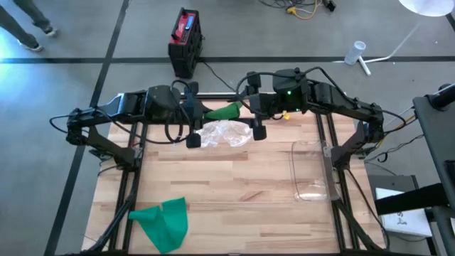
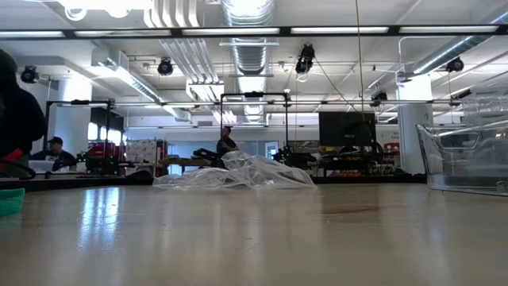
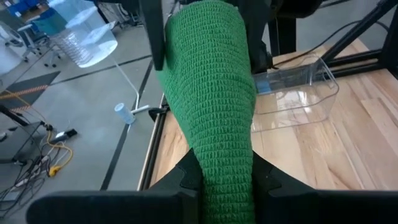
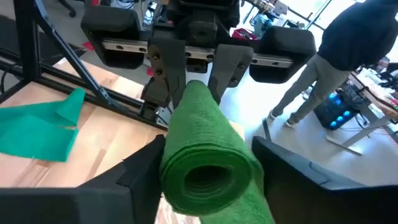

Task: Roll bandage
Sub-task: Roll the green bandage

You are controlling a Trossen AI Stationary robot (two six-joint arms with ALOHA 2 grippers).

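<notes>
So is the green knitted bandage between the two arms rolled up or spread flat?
Partly rolled: the green knitted bandage shows a coiled tube end between the right gripper's fingers, while its flat tail hangs below that end.

The light wooden table (image 1: 234, 185) fills the lower middle of the high view. A crumpled clear plastic bag (image 1: 224, 134) lies near its upper edge. A clear plastic container (image 1: 311, 171) sits at the right. A loose green bandage strip (image 1: 165, 223) lies at lower left.
</notes>
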